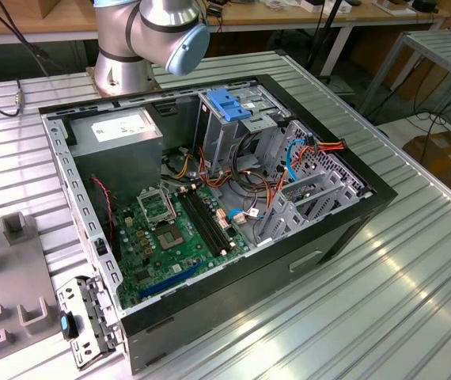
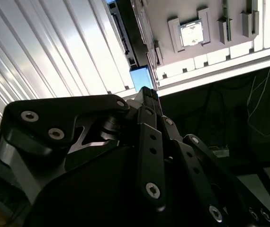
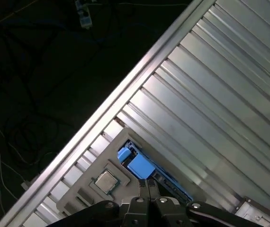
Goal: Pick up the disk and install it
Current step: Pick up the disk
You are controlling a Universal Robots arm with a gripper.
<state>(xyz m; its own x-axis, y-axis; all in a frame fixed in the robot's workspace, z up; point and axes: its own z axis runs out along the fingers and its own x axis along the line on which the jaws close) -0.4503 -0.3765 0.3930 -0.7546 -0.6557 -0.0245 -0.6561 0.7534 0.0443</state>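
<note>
The disk (image 3: 139,165) stands on edge in a slot of a grey fixture tray (image 3: 85,196), its bright blue rail facing up. In the second wrist view the disk (image 2: 140,77) shows as a blue end with a dark edge running away from it. My gripper (image 3: 149,185) hangs just above the disk's blue end, apart from it, with its fingers closed together and nothing between them. The second wrist view has the gripper (image 2: 148,93) tips meeting right beside the blue end. The open computer case (image 1: 344,229) lies on the table, with a metal drive cage (image 1: 233,127) inside.
A square silver chip (image 3: 105,181) sits in the same tray next to the disk. The tray rests on a ribbed aluminium table (image 3: 211,104) near its edge, with dark floor and cables beyond. The arm's base (image 1: 123,55) stands behind the case. A blue latch (image 1: 227,103) tops the drive cage.
</note>
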